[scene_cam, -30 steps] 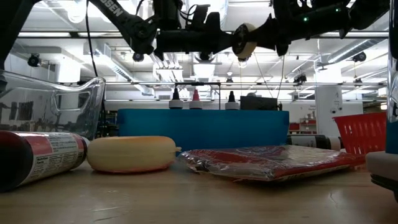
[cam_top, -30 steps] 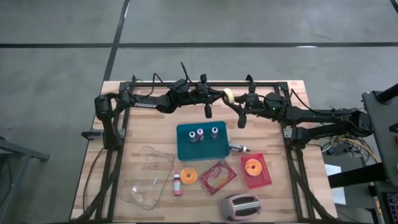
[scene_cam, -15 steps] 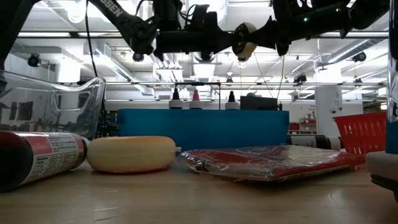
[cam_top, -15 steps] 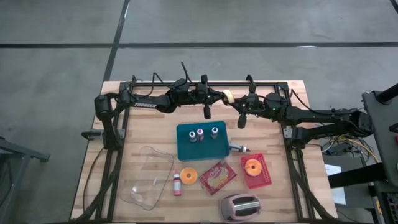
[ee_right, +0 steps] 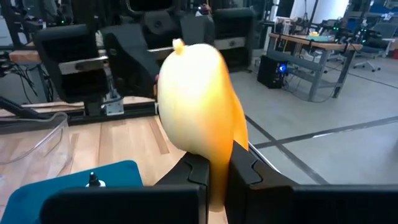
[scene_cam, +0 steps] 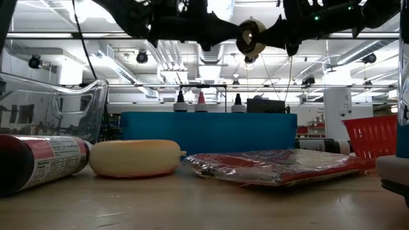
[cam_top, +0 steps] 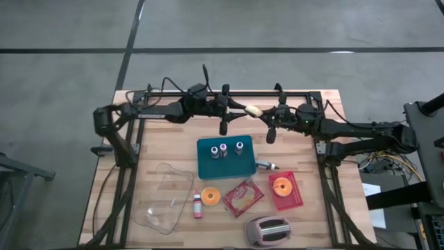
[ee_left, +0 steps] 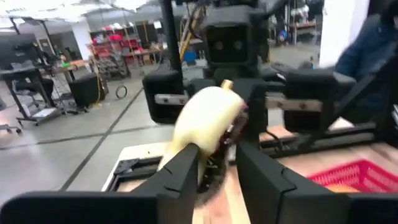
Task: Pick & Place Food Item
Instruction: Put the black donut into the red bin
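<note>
High above the far side of the teal rectangular tray [cam_top: 225, 156], the pale yellow oblong food piece [cam_top: 254, 110] lies lengthwise between both arms, clamped in the closed right end effector [cam_top: 262, 114], the part-open left end effector [cam_top: 242, 108] loosening alongside.

no legible text, label print on tube [scene_cam: 38, 160] too blurred to read

Bare wood betw. teal tray [cam_top: 225, 157] & rear rail, arms overhead; front crowded w/ toaster [cam_top: 267, 231], red basket [cam_top: 285, 192].
</note>
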Controlling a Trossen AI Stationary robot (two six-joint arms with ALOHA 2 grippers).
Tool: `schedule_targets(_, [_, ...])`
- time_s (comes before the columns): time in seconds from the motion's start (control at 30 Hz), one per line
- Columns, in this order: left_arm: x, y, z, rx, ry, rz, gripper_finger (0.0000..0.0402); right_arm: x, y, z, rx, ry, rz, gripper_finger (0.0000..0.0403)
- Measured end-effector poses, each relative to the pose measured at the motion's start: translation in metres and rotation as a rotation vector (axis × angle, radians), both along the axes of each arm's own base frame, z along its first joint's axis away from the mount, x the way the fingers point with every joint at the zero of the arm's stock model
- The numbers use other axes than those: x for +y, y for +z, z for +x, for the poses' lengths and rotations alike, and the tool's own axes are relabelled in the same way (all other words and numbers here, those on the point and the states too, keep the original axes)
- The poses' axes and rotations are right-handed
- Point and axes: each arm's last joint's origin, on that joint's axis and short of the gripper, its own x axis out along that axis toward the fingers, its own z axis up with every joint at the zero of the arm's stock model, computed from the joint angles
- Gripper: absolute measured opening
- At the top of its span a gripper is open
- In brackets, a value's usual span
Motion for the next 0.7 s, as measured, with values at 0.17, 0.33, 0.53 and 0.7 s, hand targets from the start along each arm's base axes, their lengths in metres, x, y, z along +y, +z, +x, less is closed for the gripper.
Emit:
schedule_targets(0.17, [-0.006,0.012,-0.013,0.063,-0.032,0.070,0.0138,0.000,0.003,-0.005,0.003,-0.022,0.000,0.0009])
schedule_targets(0.33, [-0.008,0.013,-0.022,0.137,-0.048,0.058,0.0146,0.002,0.002,-0.011,0.039,-0.039,0.009,0.0009])
schedule_targets(0.53, [-0.012,0.010,-0.028,0.199,-0.175,0.034,0.0147,0.006,0.000,-0.020,0.099,-0.044,0.050,0.0009])
schedule_targets(0.7, [-0.011,0.003,-0.030,0.262,-0.168,0.028,0.0147,0.015,0.002,-0.026,0.112,-0.024,0.050,0.0009])
